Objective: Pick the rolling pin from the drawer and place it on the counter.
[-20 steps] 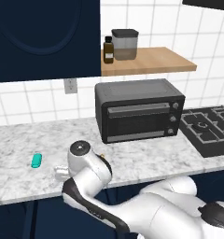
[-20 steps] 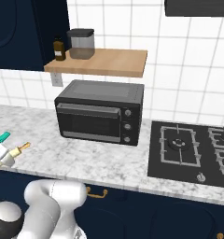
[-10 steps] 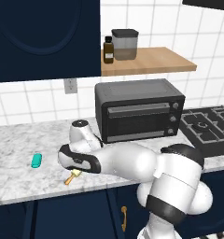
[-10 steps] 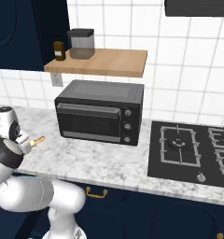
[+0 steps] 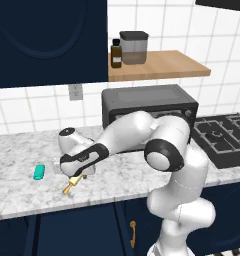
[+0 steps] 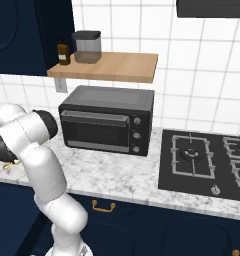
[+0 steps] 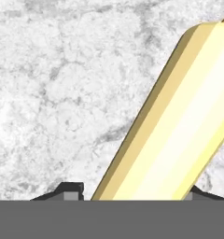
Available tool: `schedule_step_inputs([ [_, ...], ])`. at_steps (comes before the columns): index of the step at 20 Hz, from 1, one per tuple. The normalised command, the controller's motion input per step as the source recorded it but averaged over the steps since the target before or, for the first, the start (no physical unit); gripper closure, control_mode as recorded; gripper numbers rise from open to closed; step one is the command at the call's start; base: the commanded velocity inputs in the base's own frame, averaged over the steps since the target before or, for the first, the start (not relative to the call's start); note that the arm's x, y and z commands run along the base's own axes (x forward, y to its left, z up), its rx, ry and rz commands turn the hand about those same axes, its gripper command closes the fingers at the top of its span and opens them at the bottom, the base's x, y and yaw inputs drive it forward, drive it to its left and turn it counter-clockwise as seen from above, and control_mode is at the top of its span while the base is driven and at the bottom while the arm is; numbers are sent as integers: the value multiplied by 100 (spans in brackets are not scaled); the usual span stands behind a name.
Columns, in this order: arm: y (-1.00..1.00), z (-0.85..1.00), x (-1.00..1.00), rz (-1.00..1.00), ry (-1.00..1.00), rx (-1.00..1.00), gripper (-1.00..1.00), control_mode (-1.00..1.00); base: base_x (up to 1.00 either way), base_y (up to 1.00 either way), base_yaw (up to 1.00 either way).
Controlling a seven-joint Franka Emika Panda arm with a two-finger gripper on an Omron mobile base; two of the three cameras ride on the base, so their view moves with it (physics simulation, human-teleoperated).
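The gripper [image 5: 74, 172] is reaching down over the counter [image 5: 22, 192], its fingers closing on the rolling pin [image 7: 179, 121] between them. One orange-tan handle is poking out below the hand toward the counter's front edge, just right of a small teal capsule [image 5: 39, 172].

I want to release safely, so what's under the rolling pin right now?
Under the rolling pin, held in the gripper, is bare white marble counter. Whether it touches yet is hidden by the pin itself.
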Motion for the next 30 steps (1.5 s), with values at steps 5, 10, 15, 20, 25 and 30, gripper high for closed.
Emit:
schedule_step_inputs([
  [5, 34, -83, 6, 0, 0, -12, 100, -100, 0, 0, 0],
  [10, 18, -4, -14, 0, -13, -4, -100, -100, 0, 0, 0],
  [15, 1, 23, -27, 0, -19, 0, -100, -100, 0, 0, 0],
  [20, -32, 37, -65, 0, -17, 4, -100, -100, 0, 0, 0],
  [25, -99, 24, -100, 0, -7, 14, -100, -100, 0, 0, 0],
  [30, -100, 66, -92, 0, 0, 8, -100, -100, 0, 0, 0],
])
